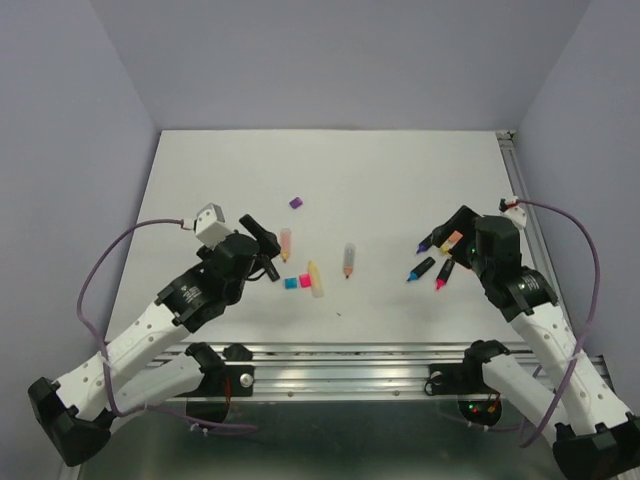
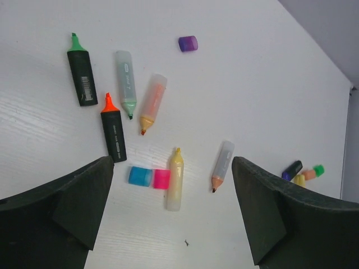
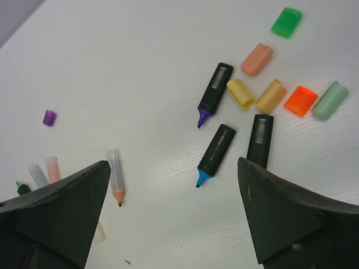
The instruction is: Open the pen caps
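Note:
All caps lie loose on the white table, off their highlighters. A purple cap lies far out alone. A blue cap and a pink cap touch beside a yellow pastel highlighter. Green, peach, yellow, amber, orange and mint caps cluster at the right. My left gripper is open and empty above the blue and pink caps. My right gripper is open and empty above bare table, next to the blue-tipped black highlighter.
Uncapped black highlighters with a green tip and an orange tip lie at the left, with mint and peach pastel ones; a grey-peach one lies apart near the middle. A purple-tipped black one and another black one lie at the right.

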You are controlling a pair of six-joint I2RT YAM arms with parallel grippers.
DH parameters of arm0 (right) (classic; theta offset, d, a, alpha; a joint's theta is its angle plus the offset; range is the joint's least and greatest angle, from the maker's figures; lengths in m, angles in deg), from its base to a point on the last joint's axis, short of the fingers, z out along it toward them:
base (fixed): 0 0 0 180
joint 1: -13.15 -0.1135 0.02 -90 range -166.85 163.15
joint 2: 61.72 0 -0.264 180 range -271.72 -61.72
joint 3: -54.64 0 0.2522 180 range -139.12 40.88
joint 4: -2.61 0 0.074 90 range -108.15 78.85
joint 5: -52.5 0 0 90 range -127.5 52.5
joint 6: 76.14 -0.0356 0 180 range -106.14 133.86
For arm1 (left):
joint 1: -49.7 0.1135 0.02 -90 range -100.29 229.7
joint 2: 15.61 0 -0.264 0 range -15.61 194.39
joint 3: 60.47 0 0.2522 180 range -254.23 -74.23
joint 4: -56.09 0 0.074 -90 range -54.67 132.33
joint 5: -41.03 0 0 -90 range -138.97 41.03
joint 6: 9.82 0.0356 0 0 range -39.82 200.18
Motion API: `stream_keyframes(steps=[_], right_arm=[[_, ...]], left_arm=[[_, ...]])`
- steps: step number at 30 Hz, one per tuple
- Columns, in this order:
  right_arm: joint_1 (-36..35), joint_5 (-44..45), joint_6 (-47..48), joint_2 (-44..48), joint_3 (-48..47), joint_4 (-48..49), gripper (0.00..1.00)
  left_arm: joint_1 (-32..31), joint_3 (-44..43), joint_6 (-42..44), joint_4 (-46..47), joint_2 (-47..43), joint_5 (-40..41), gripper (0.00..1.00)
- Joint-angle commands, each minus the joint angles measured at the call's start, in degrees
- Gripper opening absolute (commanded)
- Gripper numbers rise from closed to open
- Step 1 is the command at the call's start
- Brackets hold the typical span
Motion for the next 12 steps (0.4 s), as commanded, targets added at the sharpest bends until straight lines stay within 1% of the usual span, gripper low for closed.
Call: stream_keyframes(steps=[1, 4, 8, 12], right_arm=[[-0.2, 7.2, -1.3, 5.6, 0.6, -5.2, 1.00], [-0.2, 8.5, -0.9, 8.2, 2.7, -5.3, 1.00], [-0.2, 7.9, 0.1, 12.0, 7.6, -2.7, 1.00], [-0.2, 8.2, -0.2, 12.1, 7.4, -2.3, 1.00]], left_arm=[[1.1, 2.0, -6.9, -5.4, -3.1, 8.1, 0.99], [1.5, 2.3, -8.6, -7.5, -2.8, 8.1, 0.99], [1.6, 2.4, -10.1, -8.9, -1.9, 7.6, 0.99], [1.7, 3.1, -10.7, -9.2, -2.2, 7.7, 0.99]])
